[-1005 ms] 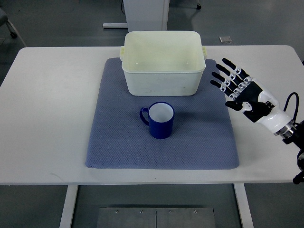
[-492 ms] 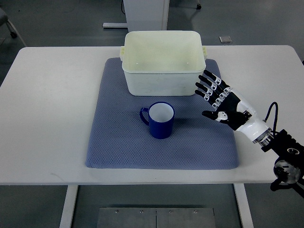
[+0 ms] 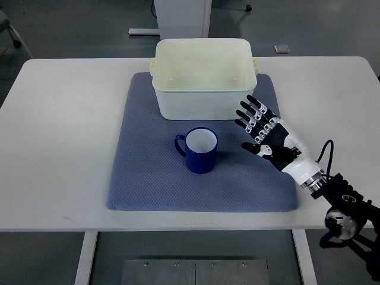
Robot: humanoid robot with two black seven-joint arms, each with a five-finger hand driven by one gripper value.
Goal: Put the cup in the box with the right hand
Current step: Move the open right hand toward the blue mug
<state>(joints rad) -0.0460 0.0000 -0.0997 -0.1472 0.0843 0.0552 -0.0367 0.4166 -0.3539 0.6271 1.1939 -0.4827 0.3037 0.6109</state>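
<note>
A dark blue cup (image 3: 200, 150) with a white inside stands upright on the blue mat (image 3: 148, 178), its handle pointing left. Just behind it sits the cream box (image 3: 205, 77), with nothing inside. My right hand (image 3: 256, 126) reaches in from the lower right and hovers over the mat to the right of the cup, a short gap away. Its fingers are spread and hold nothing. My left hand does not show.
The mat lies on a white table (image 3: 65, 130). Grey floor and a white post base (image 3: 178, 15) show beyond the table's far edge, with a chair wheel at the top left corner.
My right hand has moved left and toward the near edge, from beside the mat to over it, closing on the cup. The cup and the box have not moved.
</note>
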